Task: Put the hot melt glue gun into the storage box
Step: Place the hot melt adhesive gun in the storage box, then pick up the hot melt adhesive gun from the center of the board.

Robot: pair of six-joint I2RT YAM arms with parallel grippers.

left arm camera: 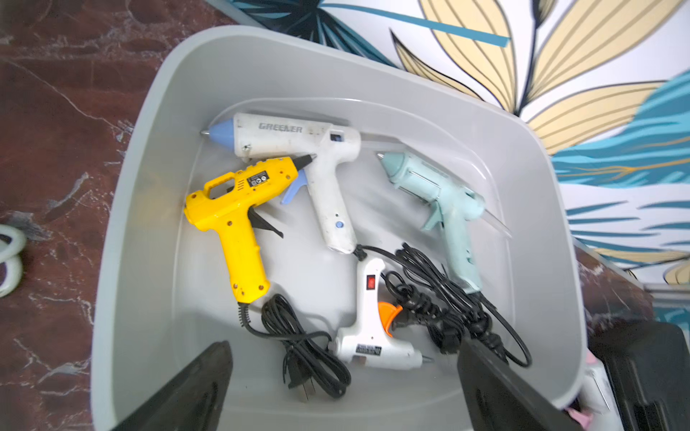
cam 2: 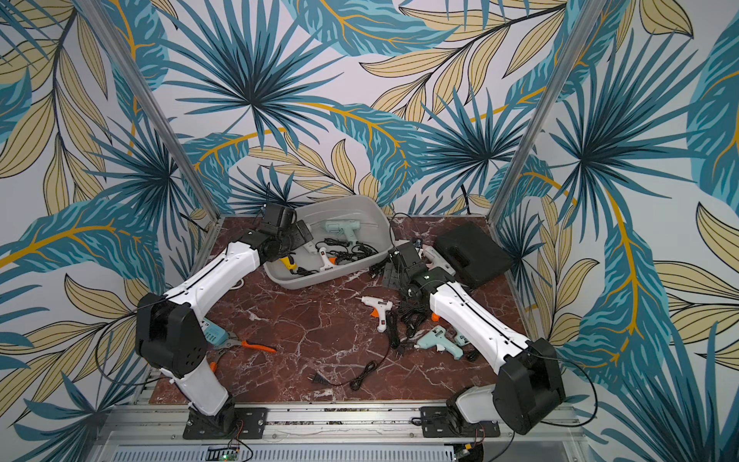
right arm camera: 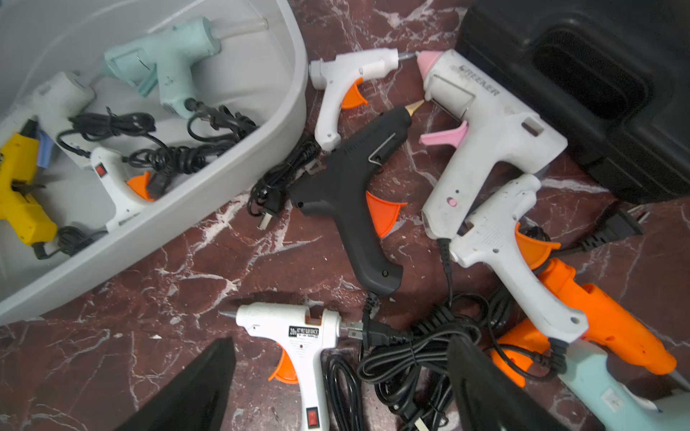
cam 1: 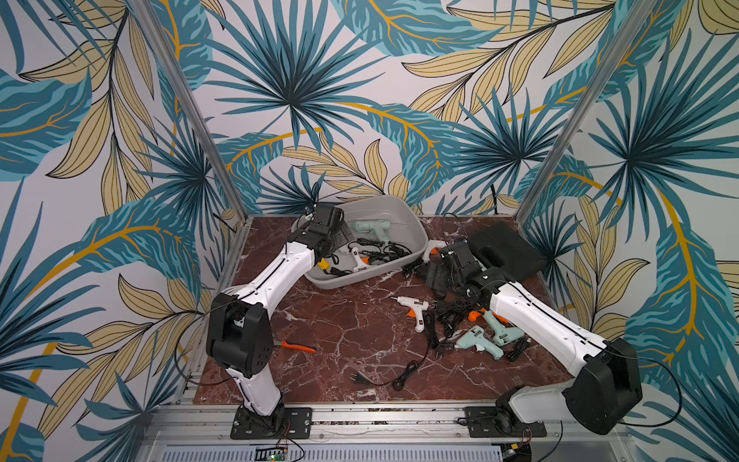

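Observation:
The grey storage box (cam 1: 404,228) (cam 2: 360,208) stands at the back middle of the table. Inside it lie several glue guns: a yellow one (left arm camera: 231,220), a white one with a blue nozzle (left arm camera: 298,138), a mint one (left arm camera: 444,201) and a small white one (left arm camera: 373,343). My left gripper (left arm camera: 343,349) (cam 1: 340,236) hangs open over the box, holding nothing. My right gripper (right arm camera: 341,347) (cam 1: 434,276) is open well above the table, over a small white glue gun (right arm camera: 298,336) and a cord bundle. More guns lie nearby: black (right arm camera: 354,186), white with pink nozzle (right arm camera: 478,141), orange (right arm camera: 605,317).
A black hard case (cam 1: 508,248) (right arm camera: 597,74) sits at the back right, close to the pile. Two mint guns (cam 1: 480,340) lie beside my right arm. Orange-handled pliers (cam 1: 298,347) lie near my left arm's base. A loose plug and cord (cam 1: 384,376) trail across the front.

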